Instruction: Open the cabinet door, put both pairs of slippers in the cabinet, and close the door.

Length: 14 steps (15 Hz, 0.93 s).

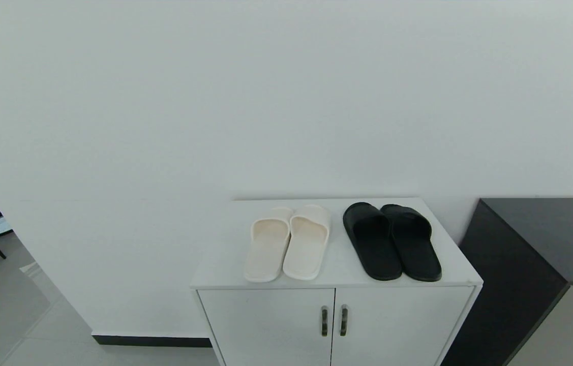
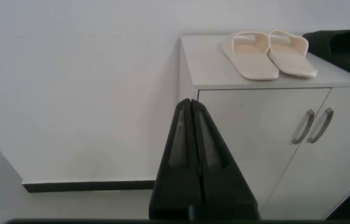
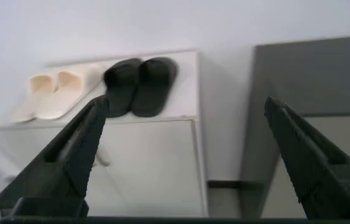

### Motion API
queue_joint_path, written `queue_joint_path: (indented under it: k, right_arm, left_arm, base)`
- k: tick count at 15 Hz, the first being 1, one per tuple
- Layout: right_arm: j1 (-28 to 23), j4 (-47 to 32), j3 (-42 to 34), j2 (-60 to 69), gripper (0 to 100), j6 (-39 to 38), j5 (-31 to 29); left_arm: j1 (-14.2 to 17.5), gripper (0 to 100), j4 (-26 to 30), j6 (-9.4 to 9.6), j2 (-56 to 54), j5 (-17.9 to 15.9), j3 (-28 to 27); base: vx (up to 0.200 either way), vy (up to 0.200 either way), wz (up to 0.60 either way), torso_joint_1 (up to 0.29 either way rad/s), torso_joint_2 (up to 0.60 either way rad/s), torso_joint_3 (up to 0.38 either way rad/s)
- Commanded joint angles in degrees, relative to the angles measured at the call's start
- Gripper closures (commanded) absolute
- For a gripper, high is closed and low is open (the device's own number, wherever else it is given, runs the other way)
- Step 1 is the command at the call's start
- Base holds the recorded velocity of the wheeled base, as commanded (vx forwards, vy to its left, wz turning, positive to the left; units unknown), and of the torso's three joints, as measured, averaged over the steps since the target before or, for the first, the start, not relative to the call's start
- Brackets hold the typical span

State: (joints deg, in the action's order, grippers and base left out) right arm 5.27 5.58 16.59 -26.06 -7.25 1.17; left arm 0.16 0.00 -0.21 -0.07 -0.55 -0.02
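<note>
Closest to my lenses are my own claws. My left gripper (image 2: 191, 102) has its two fingers pressed flat together with nothing between them, pointing toward the cabinet's left edge. My right gripper (image 3: 185, 102) is spread wide and empty, facing the cabinet's right corner, and neither touches anything. Both doors of the white cabinet (image 1: 337, 256) are shut, with the left door handle (image 1: 324, 321) and right door handle (image 1: 343, 320) standing upright side by side at the middle seam. On the cabinet's top the cream slippers (image 1: 289, 244) lie as a touching pair toward my left and the black slippers (image 1: 393, 241) as a touching pair toward my right, a bare strip between the pairs. I judge the first step, opening a door, is not yet begun. Next I'd need to bring a claw to one handle, close around it and pull outward along the hinge's arc. Just beside the cabinet on my right stands a dark cabinet (image 1: 545, 239), with a plain white wall (image 1: 286, 101) behind. I can make out no label or writing anywhere.
</note>
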Motion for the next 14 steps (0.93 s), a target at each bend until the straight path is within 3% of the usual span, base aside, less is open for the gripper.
queue_joint_path:
  k: [1,5,12,13,14]
  right_arm:
    - [10.29,9.71,5.56,-26.85,0,-0.83,0.15]
    - [19.87,18.24,13.73,-45.66,0,-9.01,-5.39]
    - [22.42,24.74,21.03,-60.25,0,-8.74,-10.14]
    - [23.47,27.38,22.61,-66.13,0,-8.57,-14.62]
    - [23.47,29.13,23.31,-68.86,0,-8.65,-15.23]
  left_arm:
    - [0.02,100,0.09,1.26,0.07,-0.15,-0.06]
    - [0.02,100,0.09,1.44,0.07,-0.07,0.02]
    - [0.02,100,0.09,1.44,0.07,-0.07,0.02]
    - [0.02,100,0.09,1.44,0.07,-0.07,0.02]
    - [0.02,100,0.09,1.44,0.07,-0.07,0.02]
  base:
    - [0.000,0.000,0.00,0.000,0.00,0.000]
    - [0.000,0.000,0.00,0.000,0.00,0.000]
    - [0.000,0.000,0.00,0.000,0.00,0.000]
    - [0.000,0.000,0.00,0.000,0.00,0.000]
    - [0.000,0.000,0.00,0.000,0.00,0.000]
